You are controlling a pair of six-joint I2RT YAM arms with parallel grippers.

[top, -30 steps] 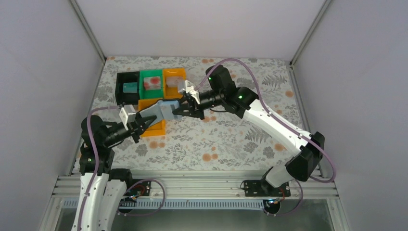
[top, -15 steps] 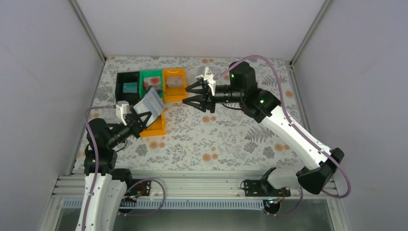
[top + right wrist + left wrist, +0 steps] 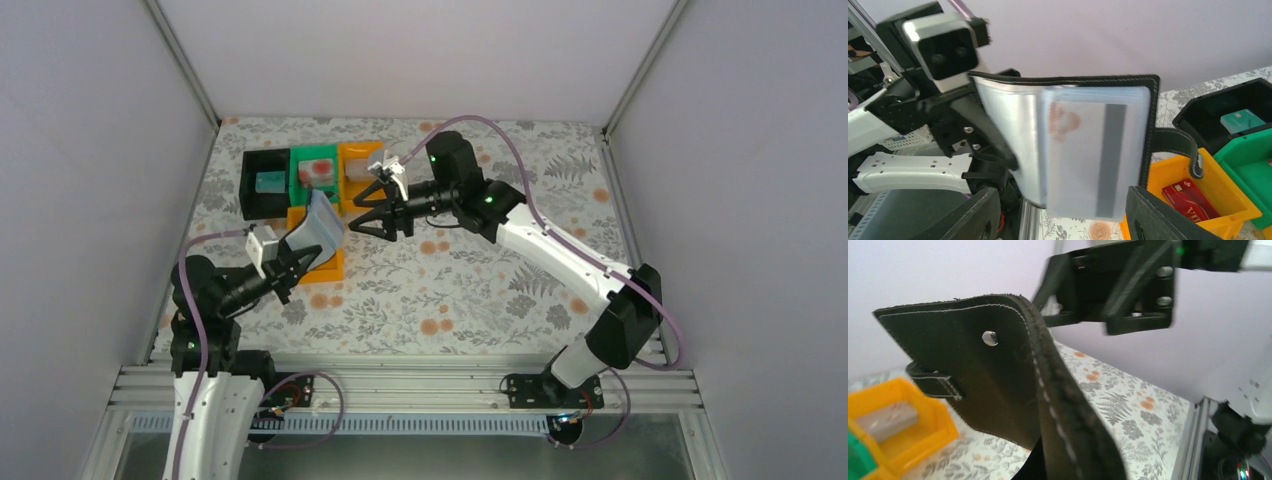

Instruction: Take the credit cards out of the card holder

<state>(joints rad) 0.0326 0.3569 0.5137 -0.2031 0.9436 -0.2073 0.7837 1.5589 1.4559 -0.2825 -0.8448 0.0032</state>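
My left gripper [image 3: 292,260] is shut on the card holder [image 3: 320,222] and holds it up, tilted, above the near orange tray [image 3: 322,265]. In the left wrist view only its black outside [image 3: 978,375] and strap tab [image 3: 933,382] show, and my fingers are hidden behind it. The right wrist view faces its pale inside panels [image 3: 1013,135], where a whitish credit card with a red blot and grey stripe [image 3: 1088,155] sits in a clear sleeve. My right gripper [image 3: 368,212] stands open just right of the holder, apart from it, with nothing between its fingers [image 3: 1158,220].
At the back stand a black tray [image 3: 250,190] with a teal card [image 3: 270,183], a green tray [image 3: 330,155] with a whitish-red card [image 3: 318,172] and an orange tray [image 3: 350,195] with a grey card [image 3: 360,170]. A red card [image 3: 1193,197] lies in the near orange tray.
My right gripper opened, swung out past the back orange tray, then came back to face the holder. My left arm kept the holder in nearly the same place.
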